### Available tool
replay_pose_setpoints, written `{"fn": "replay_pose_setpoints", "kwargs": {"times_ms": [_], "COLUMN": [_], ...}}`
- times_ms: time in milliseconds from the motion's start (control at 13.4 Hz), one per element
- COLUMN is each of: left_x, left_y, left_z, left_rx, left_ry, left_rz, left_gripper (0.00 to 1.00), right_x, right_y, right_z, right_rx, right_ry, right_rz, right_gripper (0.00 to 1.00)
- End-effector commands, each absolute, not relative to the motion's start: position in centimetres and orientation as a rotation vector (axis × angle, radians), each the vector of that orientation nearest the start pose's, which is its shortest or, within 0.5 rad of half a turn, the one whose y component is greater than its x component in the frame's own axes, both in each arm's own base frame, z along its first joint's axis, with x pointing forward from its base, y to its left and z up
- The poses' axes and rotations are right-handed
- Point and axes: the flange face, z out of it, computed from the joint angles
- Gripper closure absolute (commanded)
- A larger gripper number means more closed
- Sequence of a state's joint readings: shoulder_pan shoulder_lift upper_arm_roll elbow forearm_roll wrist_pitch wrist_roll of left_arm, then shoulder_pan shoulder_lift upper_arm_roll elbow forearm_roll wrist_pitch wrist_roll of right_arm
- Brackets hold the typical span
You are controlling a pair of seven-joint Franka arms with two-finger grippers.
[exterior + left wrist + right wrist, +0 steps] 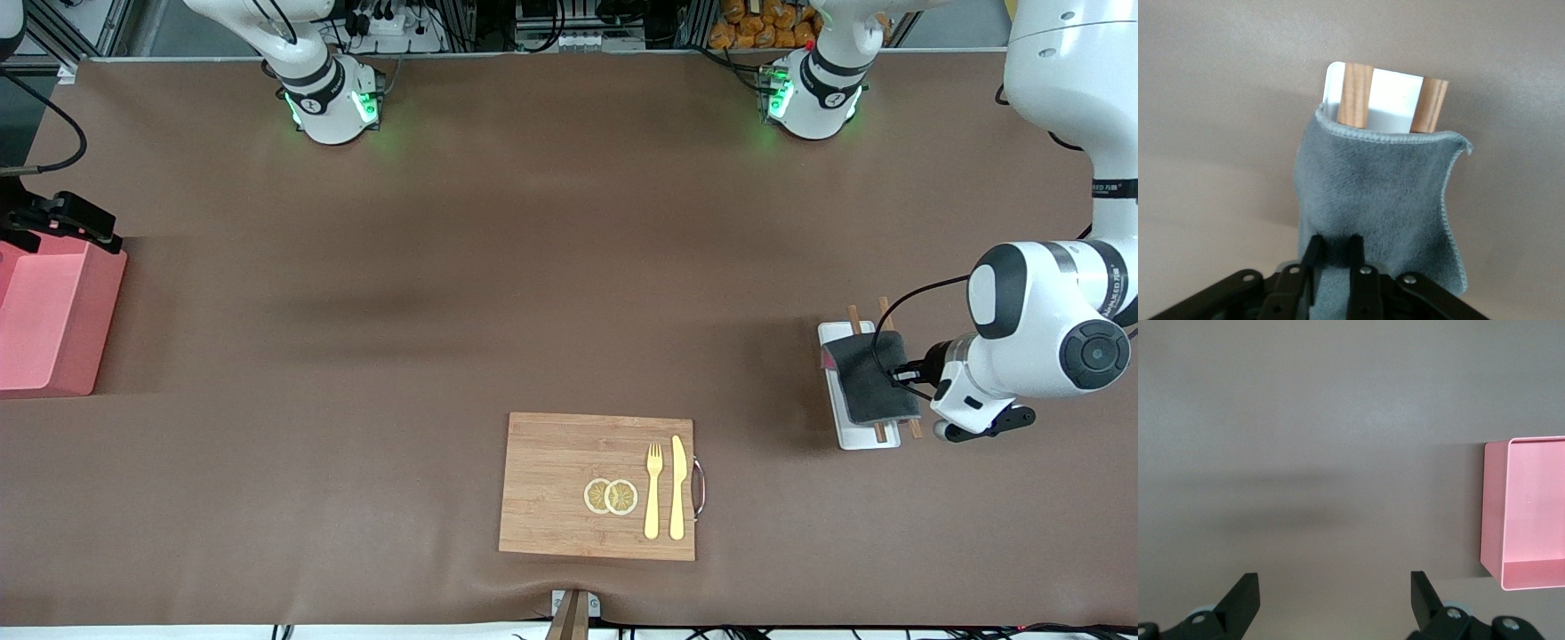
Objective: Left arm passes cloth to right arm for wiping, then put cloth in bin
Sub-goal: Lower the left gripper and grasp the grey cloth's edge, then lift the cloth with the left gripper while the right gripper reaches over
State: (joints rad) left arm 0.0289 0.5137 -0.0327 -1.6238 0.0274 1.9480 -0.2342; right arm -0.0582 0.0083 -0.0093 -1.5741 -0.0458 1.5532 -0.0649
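A: From the front camera, where's the cloth (876, 376)?
B: On the white tray (854, 437) at the left arm's end of the desk (444, 267); the left hand (900, 374) is at its edge.
A: Left wrist camera?
B: The fingers (1313, 257) are over the body of the cloth, still a little apart and closing.
A: Right wrist camera?
B: The right hand (1331, 600) hangs spread wide near the bin (1528, 513).

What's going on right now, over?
Left gripper closing on cloth on white tray. Right gripper open, waiting near bin. Nothing in the way.

light: bright, even | shadows: soft | focus: sharp | glare: none
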Motion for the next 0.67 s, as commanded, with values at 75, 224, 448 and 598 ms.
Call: {"fn": "replay_pose_setpoints", "kwargs": {"times_ms": [75, 224, 448, 598], "left_x": [66.30, 66.30, 66.30, 66.30], "left_y": [-0.17, -0.17, -0.16, -0.24], "left_z": [30.91, 30.91, 30.91, 31.01], "left_rx": [-3.071, -3.071, -3.070, -3.071], "left_ry": [-0.343, -0.343, -0.342, -0.340], "left_rz": [0.272, 0.272, 0.271, 0.269], "left_gripper": [0.88, 0.94, 1.00, 1.00], "right_x": [54.96, 54.94, 55.03, 55.03], "right_y": [-4.49, -4.49, -4.50, -4.50], "right_z": [62.04, 61.96, 61.79, 61.79], "right_rx": [-3.178, -3.178, -3.178, -3.178], "right_ry": [0.028, 0.028, 0.030, 0.030], "right_rz": [0.065, 0.070, 0.075, 0.075], "right_gripper": [0.00, 0.00, 0.00, 0.00]}}
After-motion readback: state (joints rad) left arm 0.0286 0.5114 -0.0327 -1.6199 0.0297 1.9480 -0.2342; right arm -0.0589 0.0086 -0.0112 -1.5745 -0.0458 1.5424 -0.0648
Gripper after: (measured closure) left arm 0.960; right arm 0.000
